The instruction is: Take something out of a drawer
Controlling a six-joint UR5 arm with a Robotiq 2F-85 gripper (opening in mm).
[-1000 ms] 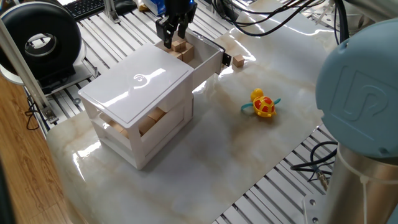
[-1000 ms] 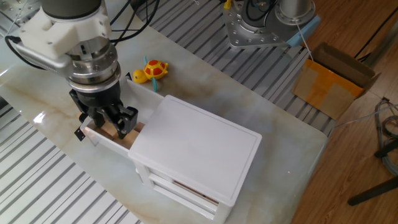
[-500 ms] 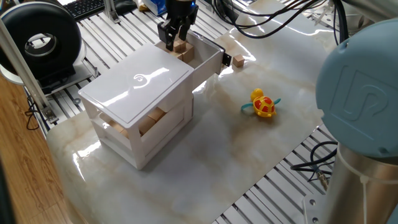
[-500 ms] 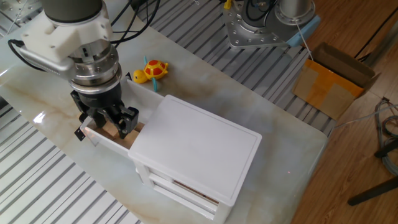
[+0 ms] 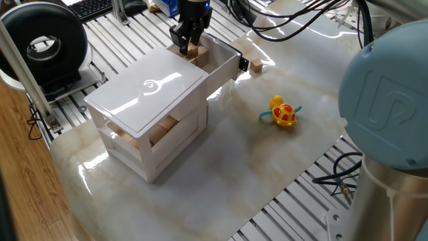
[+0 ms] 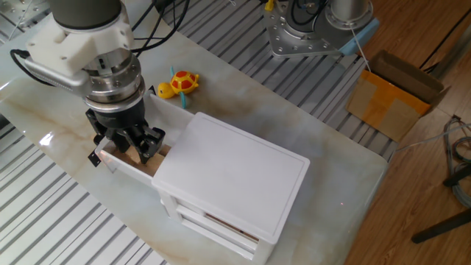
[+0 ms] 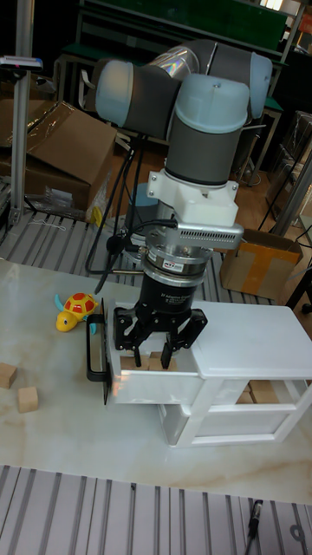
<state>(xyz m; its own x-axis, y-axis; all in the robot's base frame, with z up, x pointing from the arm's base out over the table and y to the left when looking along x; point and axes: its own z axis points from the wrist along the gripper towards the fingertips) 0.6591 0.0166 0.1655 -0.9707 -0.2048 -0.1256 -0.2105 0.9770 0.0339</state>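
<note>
The drawer stands pulled out of the top of the white three-tier box, its black handle at the front. Wooden blocks lie inside it. My gripper reaches down into the drawer near the box's lid. Its fingers are closed against a wooden block. The gripper body hides the rest of the drawer's contents in the other fixed view.
A yellow and red toy turtle lies on the marble table beyond the drawer front. Loose wooden blocks sit nearby. The box's upper side opening shows more blocks. A cardboard box stands off the table.
The fingers have drawn closer together around the wooden block in the drawer. The gripper has hardly shifted otherwise, and the drawer and turtle have not moved.
</note>
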